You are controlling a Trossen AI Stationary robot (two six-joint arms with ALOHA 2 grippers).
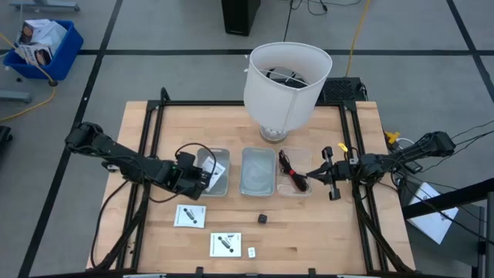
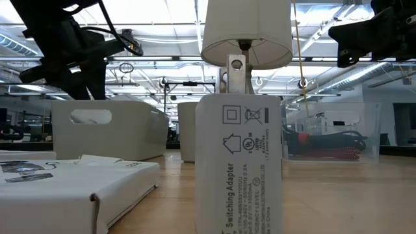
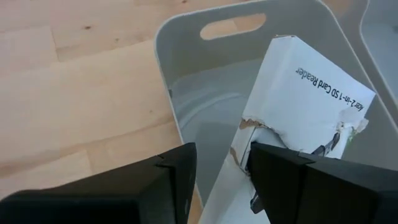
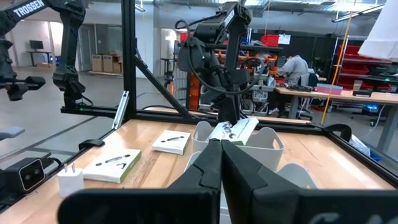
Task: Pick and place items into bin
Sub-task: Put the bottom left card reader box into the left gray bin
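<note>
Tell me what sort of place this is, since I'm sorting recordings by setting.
Probably a robotics lab or workshop in an industrial hall: a wooden table in a black frame, workbenches with a seated person behind, red shelving, and taped floor lines.

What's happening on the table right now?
The left end effector is part open over the left bin, with a white packet released into it. The right end effector hovers shut by the right bin, which already holds the black cable. Two packets, a black cube and a white adapter remain on the table.
</note>
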